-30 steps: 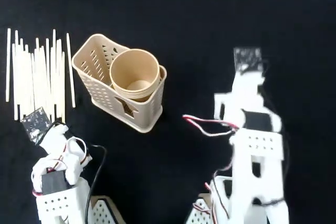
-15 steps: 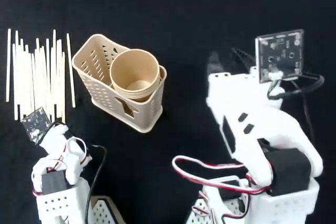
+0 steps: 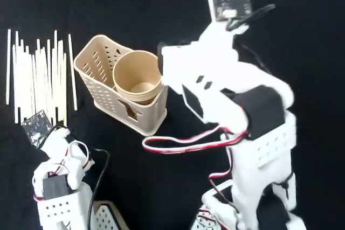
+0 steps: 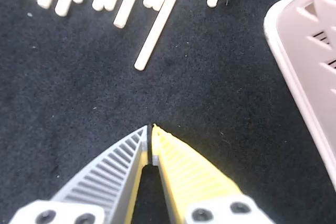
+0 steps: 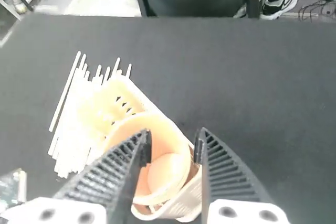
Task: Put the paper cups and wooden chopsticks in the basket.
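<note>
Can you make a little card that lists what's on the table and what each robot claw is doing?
cups: paper cups stacked in the basket
chopsticks: wooden chopsticks lying on the table, beside the basket
left gripper: shut, over bare table near the chopsticks
right gripper: open, above the cups

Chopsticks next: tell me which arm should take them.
Left, probably. The left gripper, shut, points at the chopsticks, just short of their ends; the right gripper hangs open above the paper cups in the basket, which stands between it and them.
</note>
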{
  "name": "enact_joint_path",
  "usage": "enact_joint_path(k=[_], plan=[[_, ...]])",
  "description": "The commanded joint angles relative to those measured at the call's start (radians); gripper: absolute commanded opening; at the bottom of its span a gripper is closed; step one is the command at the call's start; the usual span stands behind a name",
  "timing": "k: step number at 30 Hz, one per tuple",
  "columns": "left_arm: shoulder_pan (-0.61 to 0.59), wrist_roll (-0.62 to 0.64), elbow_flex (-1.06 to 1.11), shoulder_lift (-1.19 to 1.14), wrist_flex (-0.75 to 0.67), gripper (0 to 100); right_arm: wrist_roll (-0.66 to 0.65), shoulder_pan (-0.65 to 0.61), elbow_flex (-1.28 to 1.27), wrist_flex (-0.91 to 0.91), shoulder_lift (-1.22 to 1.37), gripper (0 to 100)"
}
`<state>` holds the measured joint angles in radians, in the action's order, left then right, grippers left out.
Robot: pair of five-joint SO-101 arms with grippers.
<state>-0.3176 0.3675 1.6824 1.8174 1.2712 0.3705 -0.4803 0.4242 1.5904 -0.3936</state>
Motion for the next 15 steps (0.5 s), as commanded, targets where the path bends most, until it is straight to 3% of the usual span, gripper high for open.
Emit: enact_joint_path(k=[1,5,15], plan=[[0.007,0.006,0.016,0.005,0.005,3,0.049,-0.014,0.266,0.109,0.082,15.3],[0.007,0.006,0.016,0.005,0.005,3,0.038,-0.012,0.337,0.176,0.188,15.5],[0.007,0.006,0.016,0.005,0.005,3,-0.015,-0.015,0.125,0.175,0.229,15.6]])
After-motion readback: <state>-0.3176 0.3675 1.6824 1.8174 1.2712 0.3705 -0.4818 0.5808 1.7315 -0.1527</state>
